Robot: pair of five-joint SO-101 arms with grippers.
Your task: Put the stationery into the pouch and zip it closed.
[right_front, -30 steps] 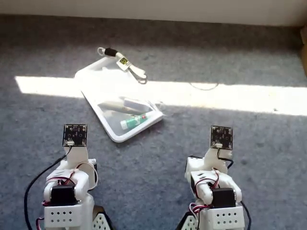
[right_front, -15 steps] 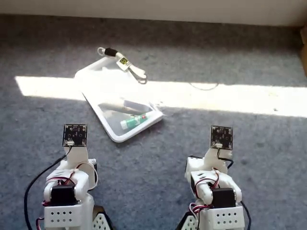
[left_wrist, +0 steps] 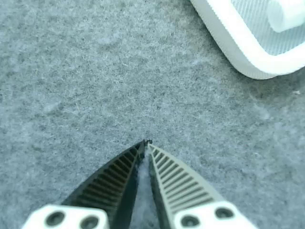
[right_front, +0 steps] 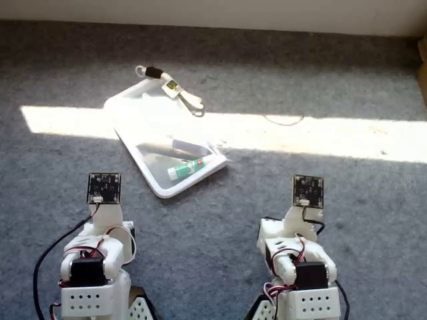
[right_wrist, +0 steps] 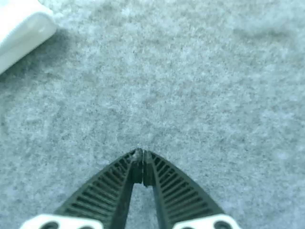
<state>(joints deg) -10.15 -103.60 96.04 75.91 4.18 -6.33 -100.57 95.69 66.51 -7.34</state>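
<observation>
A clear white pouch [right_front: 154,127] lies on the grey carpet ahead of the left arm, its near corner [left_wrist: 248,57] showing in the left wrist view. Inside it lie a green-and-white tube [right_front: 185,169] and a white eraser-like block [right_front: 188,145]. A strap with a black clip [right_front: 170,85] trails from the pouch's far end. My left gripper [left_wrist: 146,143] is shut over bare carpet, short of the pouch. My right gripper [right_wrist: 141,153] is shut over bare carpet, with a pouch corner [right_wrist: 21,31] far off to one side.
A bright band of sunlight [right_front: 320,137] crosses the carpet and the pouch. A thin loop of thread [right_front: 283,121] lies on the carpet to the right of the pouch. A pale wall base [right_front: 213,13] runs along the far edge.
</observation>
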